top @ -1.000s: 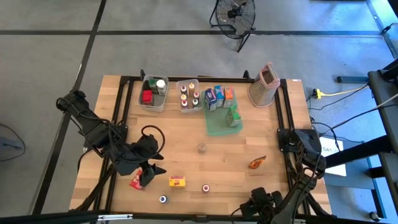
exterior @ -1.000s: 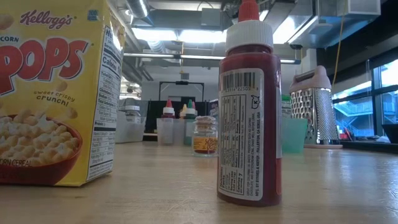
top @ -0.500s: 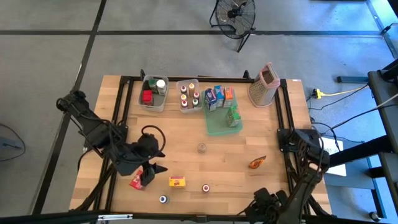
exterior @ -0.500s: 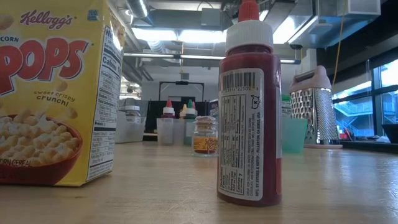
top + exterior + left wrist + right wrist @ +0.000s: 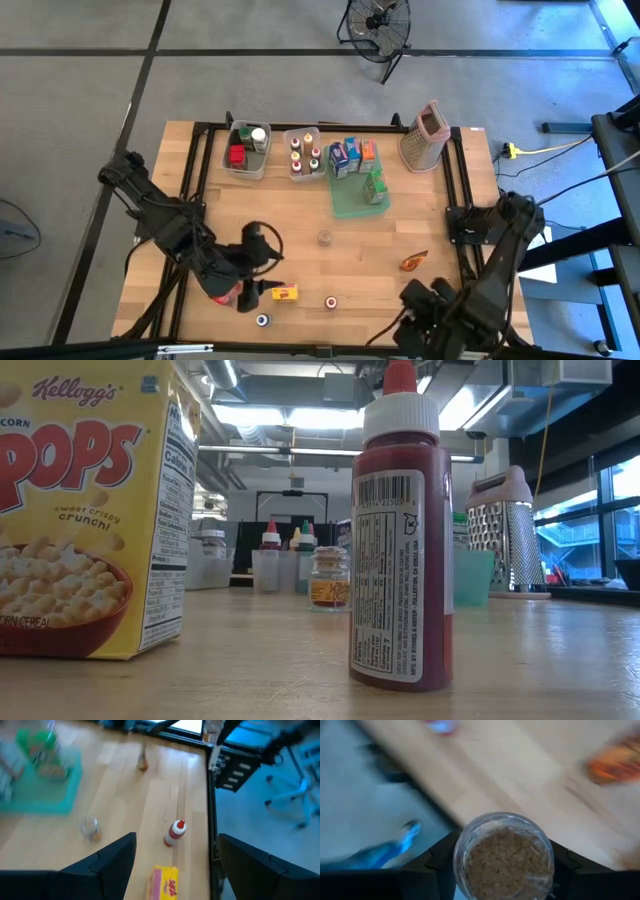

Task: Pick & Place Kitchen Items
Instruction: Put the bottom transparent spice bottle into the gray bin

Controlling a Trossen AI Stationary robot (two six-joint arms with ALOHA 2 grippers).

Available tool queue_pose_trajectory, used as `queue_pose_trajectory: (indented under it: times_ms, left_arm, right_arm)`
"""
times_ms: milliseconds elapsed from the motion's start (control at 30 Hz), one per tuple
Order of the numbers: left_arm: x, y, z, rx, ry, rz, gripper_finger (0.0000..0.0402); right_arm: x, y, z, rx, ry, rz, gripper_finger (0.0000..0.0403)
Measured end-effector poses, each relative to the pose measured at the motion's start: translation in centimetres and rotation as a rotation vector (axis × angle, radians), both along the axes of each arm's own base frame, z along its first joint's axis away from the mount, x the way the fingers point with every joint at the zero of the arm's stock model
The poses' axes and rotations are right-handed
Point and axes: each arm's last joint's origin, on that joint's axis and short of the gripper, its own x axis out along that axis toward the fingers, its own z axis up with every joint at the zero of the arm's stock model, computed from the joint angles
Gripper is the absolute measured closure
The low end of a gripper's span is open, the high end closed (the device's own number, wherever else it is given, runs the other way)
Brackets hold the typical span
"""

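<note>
- Tabletop [image 5: 300, 215] first: loose kitchen items lie across the near half, while the sorted ones sit at the far edge in the two clear bins [image 5: 246, 166] and the green tray [image 5: 352, 206]. Plan each carry to run near-to-far.
- Left tool [image 5: 258, 291] is raised well over the near-left area, fingers spread and nothing between them. A red packet [image 5: 222, 294] is partly under the arm on one side, and the yellow carton [image 5: 286, 293] is down past the fingertips on the other.
- Pick one target, prob. the carton. It stands upright, so square the fingers to its narrow faces before closing — a skewed pinch will likely spin it.
- Right tool [image 5: 425, 306] is at the near-right edge, pinching a glass jar [image 5: 503, 857] of brownish granules. No lid shows from the wrist cam, so hold it upright and go slow.
- From the wrist cam the jar looks to hang past the tabletop's edge, so bring it inboard before any release.
- Clear the smaller pieces en route: orange packet [image 5: 414, 262], red-capped bottle [image 5: 330, 302], small mid-table jar [image 5: 324, 238].
</note>
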Motion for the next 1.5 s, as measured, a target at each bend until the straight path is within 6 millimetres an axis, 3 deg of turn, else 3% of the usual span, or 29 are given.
queue_pose_trajectory:
  times_ms: [167, 333, 700, 833, 967, 1100, 1300, 1500]
  left_arm:
    - [1.1, -0.7, 0.3, 0.111, -0.093, -0.106, 0.0127]
    - [2.0, -1.4, 1.1, 0.249, -0.216, -0.193, 0.0127]
    - [3.4, -1.0, 1.9, 0.608, -0.336, -0.41, 0.0127]
    - [4.5, -0.1, 2.3, 0.558, -0.409, -0.554, 0.013]
    - [5.8, 1.2, 2.1, 0.519, -0.402, -0.53, 0.013]
    - [6.7, 1.2, 1.7, 0.521, -0.417, -0.54, 0.0131]
    - [6.2, 1.1, 1.5, 0.524, -0.373, -0.484, 0.013]
    - [5.4, 0.5, 0.7, 0.348, -0.26, -0.394, 0.0132]
  right_arm:
    - [2.6, -0.6, 3.4, 0.121, -0.189, 0.219, 0.0209]
    - [4.7, -1.2, 5.7, 0.15, -0.338, 0.319, 0.0209]
    - [7.9, -3.3, 7.6, 0.284, -0.413, 0.455, 0.0209]
    - [8.6, -3.8, 7.8, 0.344, -0.42, 0.471, 0.0209]
    - [9.4, -4.7, 7.9, 0.36, -0.422, 0.456, 0.0209]
    - [10.5, -6.0, 7.9, 0.308, -0.458, 0.406, 0.0209]
    - [11.7, -7.4, 8.2, 0.224, -0.536, 0.353, 0.0208]
    - [12.1, -8.3, 9.6, 0.098, -0.629, 0.326, 0.0207]
